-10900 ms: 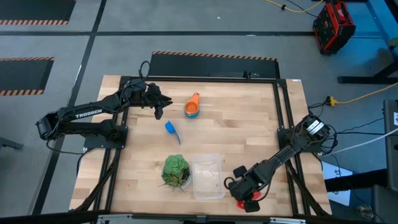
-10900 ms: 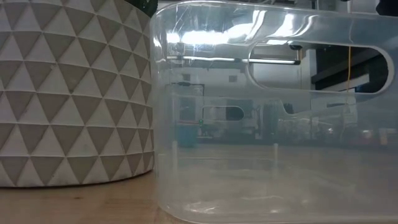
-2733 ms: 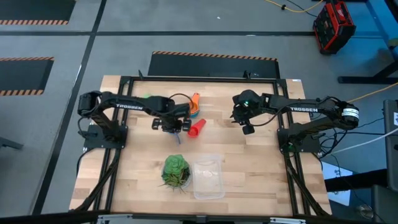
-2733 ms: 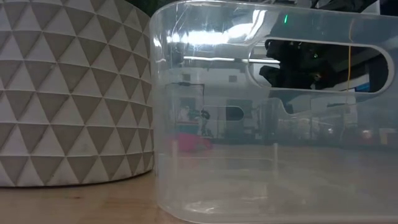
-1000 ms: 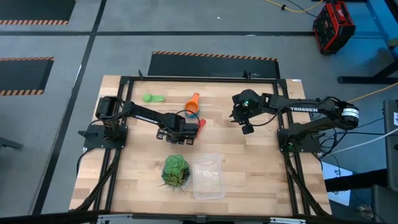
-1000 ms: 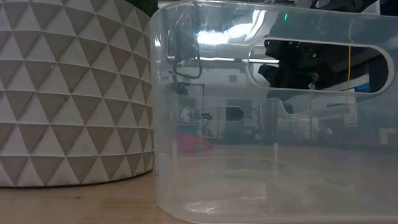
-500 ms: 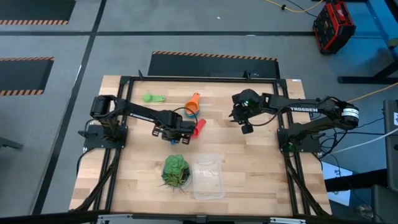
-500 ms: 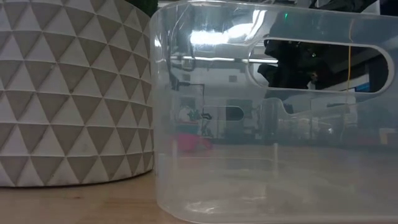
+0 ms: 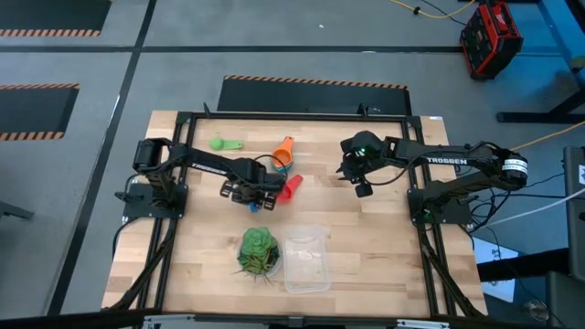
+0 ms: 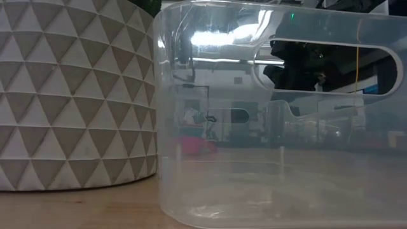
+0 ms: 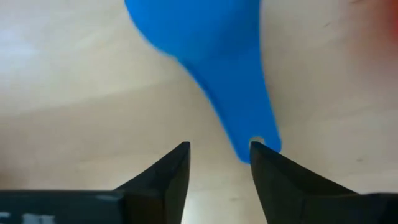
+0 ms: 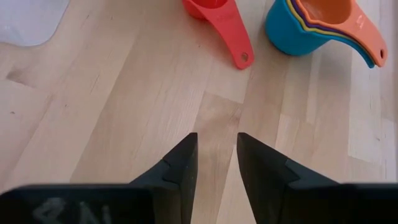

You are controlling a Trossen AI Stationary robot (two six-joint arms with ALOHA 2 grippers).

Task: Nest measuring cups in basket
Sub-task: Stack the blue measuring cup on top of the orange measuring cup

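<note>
A blue measuring cup [image 11: 217, 56] lies on the table under my left gripper [image 11: 217, 149], which is open and points down at it. The free end of the cup's handle [image 11: 258, 140] sits just beyond one fingertip [image 11: 261, 155]. In the high view this gripper [image 9: 251, 194] hovers left of a red cup [image 9: 291, 187]. A nested stack with an orange cup on top [image 9: 283, 157] stands farther back, and a green cup [image 9: 222, 143] lies alone. The clear basket [image 9: 306, 259] sits near the front edge. My right gripper [image 9: 363, 178] waits open, right of the cups. My left gripper comes from above, pointing down, with its fingers standing open at the free end of the blue cup's handle [image 11: 255, 134]. The handle tip lies right beside one fingertip, and I cannot tell whether they touch. The cup lies flat on the table.
A green leafy ball [image 9: 259, 251] in a triangle-patterned pot [image 10: 76, 95] stands just left of the basket [image 10: 280, 114]. The right wrist view shows the red cup [image 12: 217, 15], the stack [image 12: 317, 25] and a basket corner [image 12: 28, 18]. Bare wood lies between the cups and the basket.
My left gripper has moved down and across the table, and is now low over the blue cup beside the red cup. My right arm has moved far across the table and risen.
</note>
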